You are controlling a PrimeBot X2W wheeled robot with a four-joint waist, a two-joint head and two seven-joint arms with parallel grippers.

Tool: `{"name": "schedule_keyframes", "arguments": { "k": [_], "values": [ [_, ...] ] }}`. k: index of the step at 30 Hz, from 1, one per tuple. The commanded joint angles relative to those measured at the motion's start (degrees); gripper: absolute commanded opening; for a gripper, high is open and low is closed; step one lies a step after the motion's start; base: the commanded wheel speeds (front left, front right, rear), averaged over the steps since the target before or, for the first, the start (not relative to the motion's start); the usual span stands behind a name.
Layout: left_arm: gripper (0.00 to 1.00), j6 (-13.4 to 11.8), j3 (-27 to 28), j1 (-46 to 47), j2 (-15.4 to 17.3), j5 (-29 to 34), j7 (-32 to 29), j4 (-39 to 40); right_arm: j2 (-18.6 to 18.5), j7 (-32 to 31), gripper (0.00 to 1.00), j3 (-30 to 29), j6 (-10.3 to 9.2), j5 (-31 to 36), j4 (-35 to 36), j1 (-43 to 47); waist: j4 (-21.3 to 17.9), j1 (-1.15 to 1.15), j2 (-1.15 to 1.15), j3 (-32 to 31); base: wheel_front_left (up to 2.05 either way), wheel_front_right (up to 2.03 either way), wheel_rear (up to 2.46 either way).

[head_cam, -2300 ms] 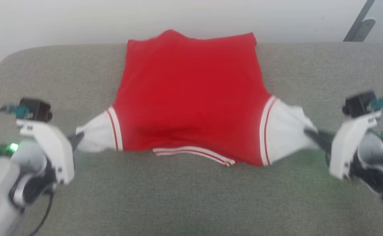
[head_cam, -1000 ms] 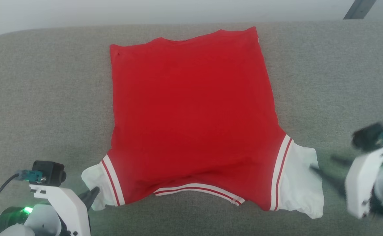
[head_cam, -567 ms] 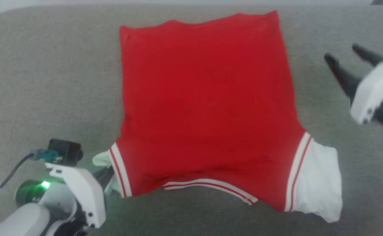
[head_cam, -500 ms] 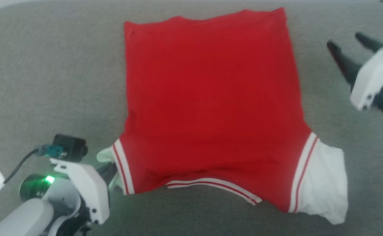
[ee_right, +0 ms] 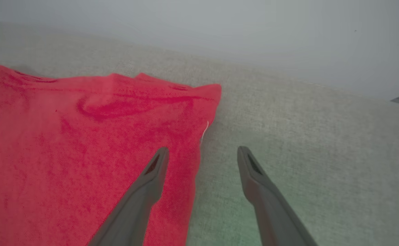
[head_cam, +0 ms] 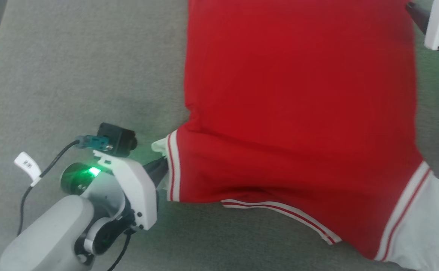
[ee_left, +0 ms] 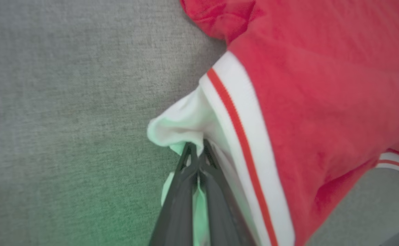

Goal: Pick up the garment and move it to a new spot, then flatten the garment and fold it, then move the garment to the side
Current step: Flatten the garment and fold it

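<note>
On grey fabric cushion (head_cam: 72, 75) below pale wall (ee_right: 220, 27), garment (head_cam: 298, 94) spread, left pincer (ee_left: 196, 150) pinching its sleeve (ee_left: 178, 126), right pincer (ee_right: 203, 152) wide, empty.

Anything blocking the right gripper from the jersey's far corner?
Nothing visible does. The open right gripper hangs at the side edge of the garment: one finger over the red cloth, the other over the grey cushion, with the far corner just ahead.

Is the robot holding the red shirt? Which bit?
Yes. The left gripper pinches the garment by its white sleeve. The right gripper is open, holding nothing.
</note>
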State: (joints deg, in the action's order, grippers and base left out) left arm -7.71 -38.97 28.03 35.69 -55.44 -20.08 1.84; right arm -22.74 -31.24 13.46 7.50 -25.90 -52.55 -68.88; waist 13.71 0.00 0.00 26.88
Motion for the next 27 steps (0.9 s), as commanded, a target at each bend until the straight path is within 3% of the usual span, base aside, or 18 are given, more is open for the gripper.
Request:
{"name": "schedule_keyframes", "arguments": {
  "k": [1, 12, 13, 14, 15, 19, 27],
  "values": [
    [0.0, 0.42, -0.29, 0.95, -0.52, 0.76, 0.26, -0.38, 0.09, -0.87, 1.0, -0.01, -0.02, 0.66, -1.76, -1.16, 1.65, 0.0, 0.0, 1.43, 0.0, 0.0, 0.0],
    [0.0, 3.24, -1.85, 3.63, -3.88, 0.91, 1.18, -5.05, 1.51, -11.32, 1.0, 0.05, 0.0, 4.62, -19.25, -6.43, 5.03, 0.0, 0.0, 3.2, 0.0, 0.0, 0.0],
    [0.0, 3.37, -1.82, 3.71, -4.01, 0.79, 1.26, -5.42, 1.55, -12.14, 0.88, 0.44, 0.0, 5.14, -19.83, -6.36, 5.04, 0.0, 0.0, 3.24, 0.0, 0.0, 0.0],
    [0.0, 3.51, -1.76, 3.81, -4.13, 0.64, 1.26, -5.67, 1.62, -12.22, 0.14, 1.26, 0.0, 6.0, -20.03, -6.33, 5.01, 0.0, 0.0, 3.29, 0.0, 0.0, 0.0],
    [0.0, 3.55, -1.71, 3.83, -4.16, 0.55, 1.38, -5.92, 0.94, -11.11, 0.0, 1.65, 0.0, 6.8, -20.1, -6.58, 4.91, 0.0, 0.0, 3.31, 0.0, 0.0, 0.0],
    [0.0, 3.77, -1.45, 4.04, -4.14, 0.29, 1.82, -7.07, -0.21, -7.08, 0.0, 2.04, -0.08, 8.61, -19.72, -8.38, 4.14, 0.0, 0.0, 2.64, 0.0, 0.0, 0.0],
    [0.0, 2.78, -0.07, 1.93, -1.59, -0.4, 2.28, -7.16, 3.43, -7.96, 0.0, 7.87, -0.05, 4.36, -13.27, -6.97, -0.24, 0.0, 0.0, -1.3, 0.0, 0.0, 0.0]
  ]
}}
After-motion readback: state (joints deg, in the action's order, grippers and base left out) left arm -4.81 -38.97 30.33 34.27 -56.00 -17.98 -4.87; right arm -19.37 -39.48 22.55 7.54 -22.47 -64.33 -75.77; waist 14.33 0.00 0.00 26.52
